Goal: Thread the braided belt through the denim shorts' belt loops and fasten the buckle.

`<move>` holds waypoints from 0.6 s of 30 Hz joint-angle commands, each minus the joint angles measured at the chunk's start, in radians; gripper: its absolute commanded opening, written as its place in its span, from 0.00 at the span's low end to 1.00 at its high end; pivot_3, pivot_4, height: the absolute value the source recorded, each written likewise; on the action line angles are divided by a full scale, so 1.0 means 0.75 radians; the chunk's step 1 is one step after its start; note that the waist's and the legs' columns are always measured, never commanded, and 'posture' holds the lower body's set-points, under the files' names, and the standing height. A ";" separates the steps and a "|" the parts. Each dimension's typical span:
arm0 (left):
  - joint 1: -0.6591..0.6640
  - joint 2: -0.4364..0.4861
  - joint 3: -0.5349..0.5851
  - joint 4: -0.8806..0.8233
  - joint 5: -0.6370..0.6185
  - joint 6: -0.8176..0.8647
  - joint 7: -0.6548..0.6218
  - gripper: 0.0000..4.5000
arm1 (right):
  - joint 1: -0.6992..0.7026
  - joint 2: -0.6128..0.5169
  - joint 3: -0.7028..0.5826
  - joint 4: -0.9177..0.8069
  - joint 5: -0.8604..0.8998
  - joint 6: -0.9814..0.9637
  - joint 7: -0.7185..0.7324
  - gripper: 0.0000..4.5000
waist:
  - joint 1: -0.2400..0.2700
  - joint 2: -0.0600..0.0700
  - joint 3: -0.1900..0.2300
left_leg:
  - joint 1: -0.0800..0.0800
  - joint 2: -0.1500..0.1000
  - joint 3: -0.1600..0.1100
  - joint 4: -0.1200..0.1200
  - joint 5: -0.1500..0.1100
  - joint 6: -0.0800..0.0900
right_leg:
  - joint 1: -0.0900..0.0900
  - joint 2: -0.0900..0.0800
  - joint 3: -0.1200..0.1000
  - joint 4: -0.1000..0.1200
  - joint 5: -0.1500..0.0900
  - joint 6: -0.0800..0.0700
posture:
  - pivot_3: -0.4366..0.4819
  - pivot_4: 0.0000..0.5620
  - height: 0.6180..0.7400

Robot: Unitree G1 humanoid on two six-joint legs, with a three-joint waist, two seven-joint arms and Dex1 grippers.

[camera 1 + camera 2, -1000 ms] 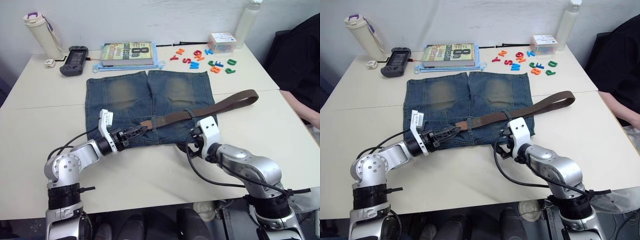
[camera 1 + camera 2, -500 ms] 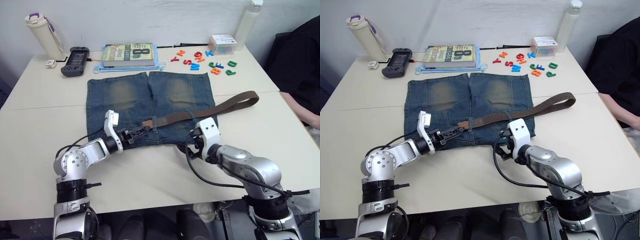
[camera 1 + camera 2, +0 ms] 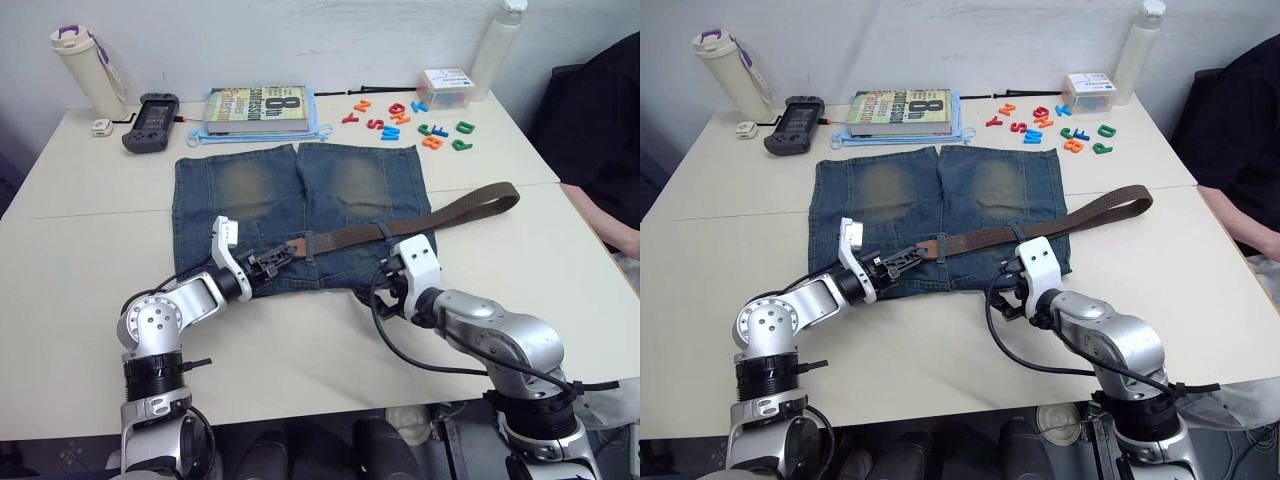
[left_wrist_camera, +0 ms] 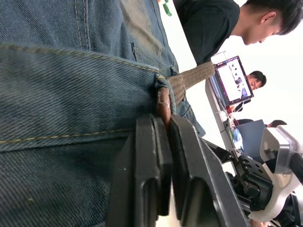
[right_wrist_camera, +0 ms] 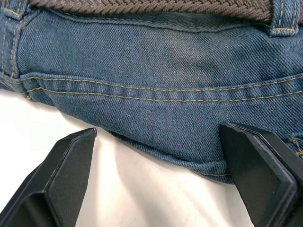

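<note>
You are working over the denim shorts (image 3: 298,215), which are lying flat mid-table with the waistband towards you; the braided belt (image 3: 420,221) is running along that waistband, already under two belt loops (image 3: 308,245), its long free end trailing off to your right onto the bare table (image 3: 90,260). Your left gripper (image 3: 283,257) is pinching the belt's tan tip (image 4: 163,101) just past a loop, fingers closed almost flat on it; your right gripper (image 5: 156,175) is sitting wide open and holding nothing, straddling the waistband edge.

The biggest risk, I think, is the shorts dragging along as you are pulling, since nothing is pinning the denim; next, the thin tip sliding out of that narrow pinch; then the trailing strap twisting as it is feeding through. I cannot make out the buckle.

Around you, a book (image 3: 256,107), a black handset (image 3: 148,121), two bottles (image 3: 85,68) and coloured letters (image 3: 402,116) are sitting well beyond the shorts, not getting in the way; a person's dark sleeve (image 3: 600,110) is showing at the right edge, near where the strap is trailing.
</note>
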 commanded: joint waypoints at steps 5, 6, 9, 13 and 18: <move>-0.004 0.017 0.040 -0.058 -0.054 -0.001 0.012 0.01 | 0.009 0.011 0.013 -0.029 -0.032 0.024 0.018 1.00 | 0.000 0.000 0.000 | 0.000 0.000 0.000 -0.001 0.000 0.000 | 0.000 0.000 0.000 -0.001 0.000 0.000 | 0.48 0.27 1.00; 0.000 0.037 0.062 -0.061 -0.069 0.012 0.014 0.01 | 0.008 0.010 0.013 -0.028 -0.038 0.024 0.018 1.00 | -0.001 0.000 0.000 | 0.000 0.000 0.000 -0.001 0.000 0.000 | 0.000 0.000 0.000 -0.001 0.000 0.000 | 0.48 0.27 1.00; 0.014 0.090 0.117 -0.071 -0.117 0.050 0.019 0.01 | 0.008 0.008 0.009 -0.025 -0.048 0.024 0.019 1.00 | -0.006 0.000 0.000 | 0.000 0.000 0.000 -0.001 0.000 0.000 | -0.001 0.000 0.000 -0.001 0.000 0.000 | 0.48 0.27 1.00; 0.086 0.270 0.218 -0.060 -0.161 0.104 -0.027 0.01 | 0.009 -0.013 0.002 -0.016 -0.064 0.021 0.027 1.00 | -0.011 0.000 0.000 | 0.000 0.002 0.000 -0.002 -0.001 -0.002 | -0.001 -0.001 0.001 0.000 0.000 0.000 | 0.48 0.27 1.00; 0.163 0.443 0.266 -0.017 -0.148 0.096 -0.111 0.01 | 0.005 -0.017 0.000 -0.006 -0.079 0.020 0.043 1.00 | -0.004 0.001 0.001 | 0.000 0.003 0.000 -0.001 -0.001 -0.002 | -0.001 -0.001 0.000 -0.001 0.000 0.000 | 0.48 0.27 1.00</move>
